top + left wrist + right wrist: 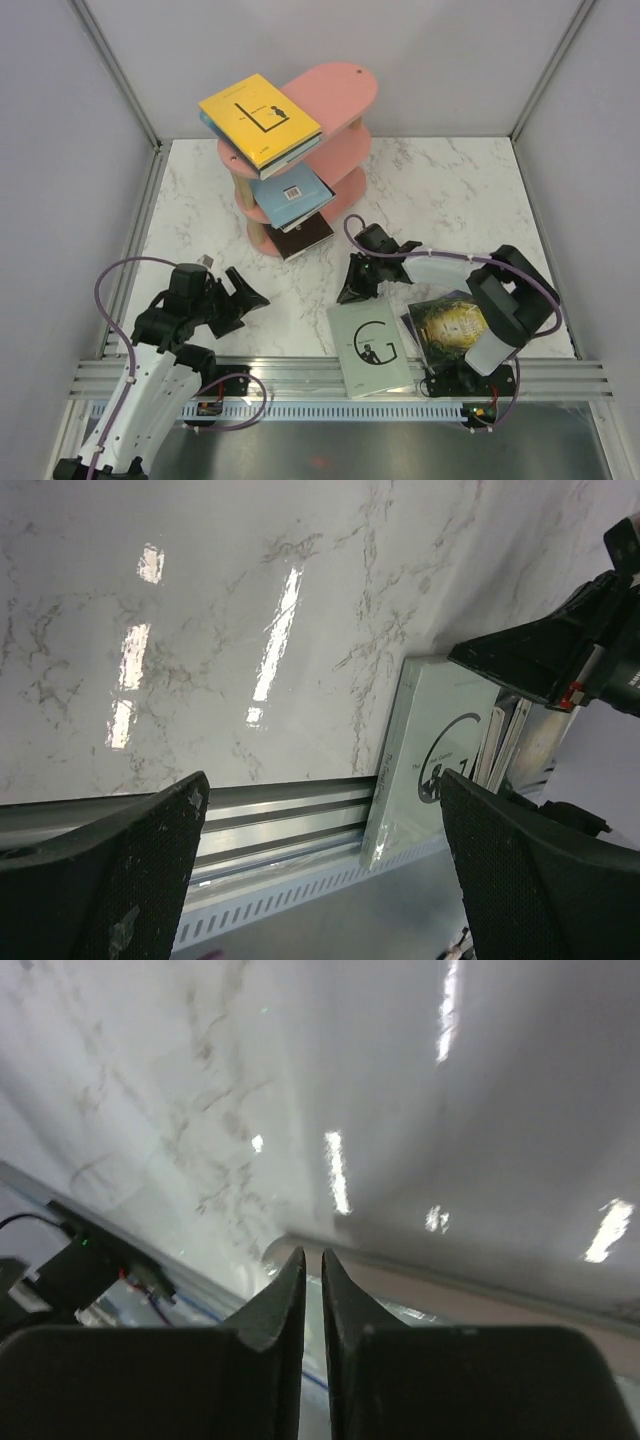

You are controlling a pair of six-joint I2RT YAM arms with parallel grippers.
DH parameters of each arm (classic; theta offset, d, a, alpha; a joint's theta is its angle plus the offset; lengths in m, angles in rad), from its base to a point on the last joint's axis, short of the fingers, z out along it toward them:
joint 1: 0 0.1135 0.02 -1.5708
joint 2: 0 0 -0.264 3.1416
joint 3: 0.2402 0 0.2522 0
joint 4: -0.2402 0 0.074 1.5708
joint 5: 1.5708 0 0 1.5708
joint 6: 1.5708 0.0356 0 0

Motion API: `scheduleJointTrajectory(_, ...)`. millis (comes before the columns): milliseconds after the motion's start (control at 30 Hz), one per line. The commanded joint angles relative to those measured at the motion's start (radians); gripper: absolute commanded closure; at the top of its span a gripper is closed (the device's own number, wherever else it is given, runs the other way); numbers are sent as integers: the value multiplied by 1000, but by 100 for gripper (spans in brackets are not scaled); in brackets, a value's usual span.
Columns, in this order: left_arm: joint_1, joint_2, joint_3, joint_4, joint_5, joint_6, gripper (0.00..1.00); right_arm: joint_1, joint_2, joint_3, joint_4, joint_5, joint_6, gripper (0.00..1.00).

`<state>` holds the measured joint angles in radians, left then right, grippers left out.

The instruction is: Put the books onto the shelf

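The bench [450, 190] is white marble-look stone with grey veins, polished enough to mirror the lamps. The shelf [340, 85] has smooth, matt pink boards on pale bare-wood posts [243, 190]. On its top board, the yellow book [258, 118] has a matt paper cover. In front of the shelf, the green-gold book [450, 325] looks glossy and the rail [300, 375] is ribbed, brushed metal. The left tool [322, 785] has matt black plastic fingers [110, 880], finely stippled.

White marble-patterned tabletop [450, 190], grey-veined, glossy. Plain pale grey wall panels [450, 60] on three sides, joined by aluminium corner posts [115, 72]. Slotted aluminium rail [300, 372] along near edge. Streaked light reflections [280, 630] on tabletop surface.
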<state>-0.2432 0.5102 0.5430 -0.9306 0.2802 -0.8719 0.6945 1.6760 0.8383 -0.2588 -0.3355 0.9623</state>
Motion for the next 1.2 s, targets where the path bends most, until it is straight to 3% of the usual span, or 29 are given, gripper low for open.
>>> scheduleJointTrajectory(0, -5, -4, -46, 122, 128, -33, 2, -42, -133, 44, -4, -30, 4, 83)
scheduleJointTrajectory(67, -24, 13, -66, 179, 177, -48, 2, -88, -185, 100, -86, 7, -90, 71)
scheduleJointTrajectory(100, -37, 20, -74, 191, 175, -55, 2, -143, -202, 113, -155, 10, -120, 60)
scheduleJointTrajectory(133, -79, 30, -75, 203, 156, -73, 2, -167, -219, 129, -189, 21, -143, 41)
scheduleJointTrajectory(167, -108, 57, -84, 226, 145, -84, 2, -191, -254, 136, -227, 27, -190, 33)
scheduleJointTrajectory(233, -225, 94, -90, 292, 90, -137, 2, -233, -289, 145, -338, 49, -232, 19)
scheduleJointTrajectory(267, -279, 123, -97, 320, 65, -160, 2, -239, -326, 140, -370, 65, -255, 17)
scheduleJointTrajectory(300, -398, 175, -100, 385, 4, -185, 2, -239, -349, 131, -413, 67, -278, 16)
scheduleJointTrajectory(367, -514, 244, -118, 465, -50, -269, 2, -239, -419, 76, -437, 49, -284, 16)
scheduleJointTrajectory(400, -604, 313, -132, 584, -74, -298, 2, -239, -442, 52, -451, 40, -280, 16)
scheduleJointTrajectory(533, -772, 465, -204, 861, -143, -470, 1, -239, -536, -86, -471, 6, -261, 19)
scheduleJointTrajectory(600, -826, 526, -184, 892, -186, -480, 1, -239, -565, -126, -468, -14, -257, 20)
scheduleJointTrajectory(933, -923, 969, -75, 1136, -167, -541, 1, -239, -552, -358, -375, -66, -272, 24)
scheduleJointTrajectory(1067, -947, 1086, -113, 1307, -147, -621, 2, -239, -542, -442, -311, -112, -269, 26)
scheduleJointTrajectory(1167, -976, 1140, -184, 1551, -176, -703, 9, -239, -524, -484, -293, -128, -280, 27)
